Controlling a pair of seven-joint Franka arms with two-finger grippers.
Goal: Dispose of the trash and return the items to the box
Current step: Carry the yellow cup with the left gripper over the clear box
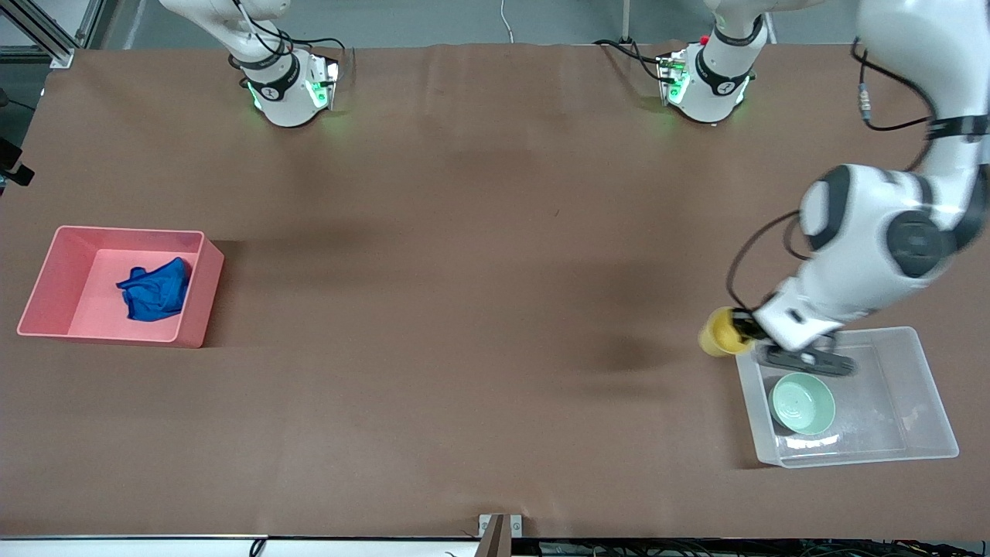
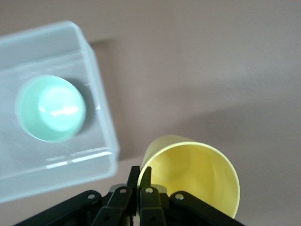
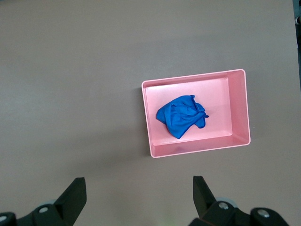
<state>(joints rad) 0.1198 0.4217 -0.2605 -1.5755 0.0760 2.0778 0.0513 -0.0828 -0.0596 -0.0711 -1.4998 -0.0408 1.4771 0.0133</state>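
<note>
Left gripper (image 1: pixel 744 331) up in the air over the edge of the clear box (image 1: pixel 932 391) at the left arm's end of the desk (image 1: pixel 464 309), jaws clenched on the rim wall of the yellow cup (image 1: pixel 719 331). In the left wrist view, both black fingers (image 2: pixel 139 176) pressed close together with only the thin cup wall between them, one inside the rim and one outside. Cup (image 2: pixel 195 176) tipped well off upright, mouth wide toward the wrist camera, long axis slanting away from the jaws; hangs just outside the box's wall, over bare desk at the box corner toward the robots' bases and the desk's middle.

Mint-green bowl (image 1: pixel 803 403) sits upright inside the box, mouth up, in the half toward the desk's middle, close to the wall there. Same bowl (image 2: pixel 50 108) seen in the left wrist view, apart from the cup, with the box wall (image 2: pixel 101 108) between them.

Right gripper (image 3: pixel 138 200) high over bare desk, waiting, jaws released and spread wide, holding nothing. Pink bin (image 1: pixel 42 290) at the right arm's end of the desk, blue cloth (image 1: pixel 155 288) lying crumpled on its floor. Same bin (image 3: pixel 240 108) and cloth (image 3: pixel 181 115) seen from the right wrist, well apart from the jaws.
</note>
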